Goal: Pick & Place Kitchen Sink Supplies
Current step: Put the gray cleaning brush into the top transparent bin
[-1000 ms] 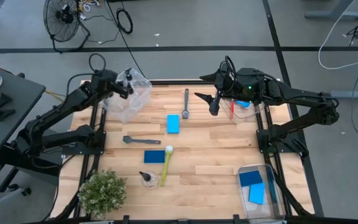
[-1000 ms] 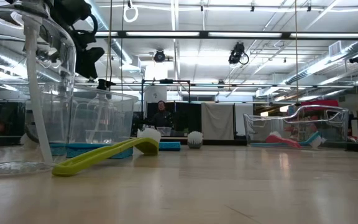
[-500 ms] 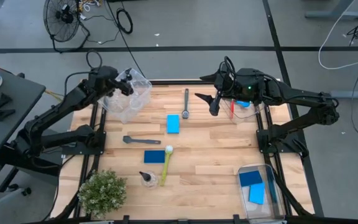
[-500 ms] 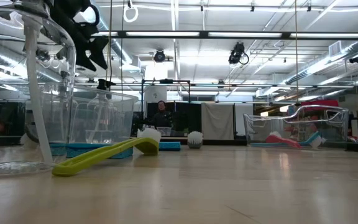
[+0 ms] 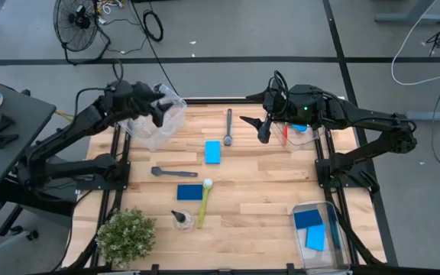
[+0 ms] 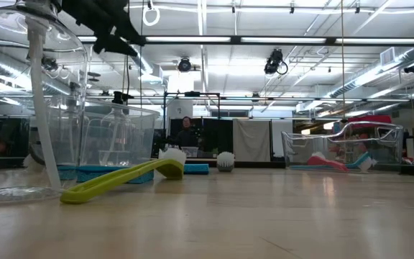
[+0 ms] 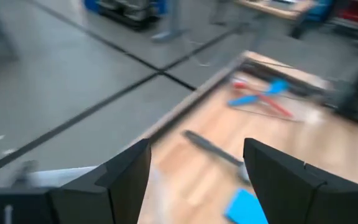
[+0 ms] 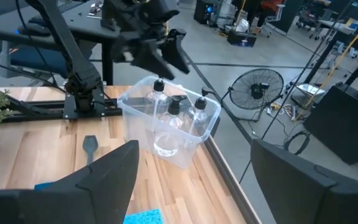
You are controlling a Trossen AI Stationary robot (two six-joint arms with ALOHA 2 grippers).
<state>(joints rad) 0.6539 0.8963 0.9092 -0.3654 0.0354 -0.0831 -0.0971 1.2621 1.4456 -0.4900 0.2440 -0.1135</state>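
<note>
3 bottles sit binned under the left gripper, fingers apart, empty; right gripper wide, idle; 2 sponges, 3 brushes, 1 bottle remain on the table.

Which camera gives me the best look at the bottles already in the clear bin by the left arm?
The right wrist view: three bottles stand upright in the clear bin, black tops plain. In the high view the left gripper hangs over the bin, hiding them. The low view shows only faint outlines; the left wrist view misses them.
</note>
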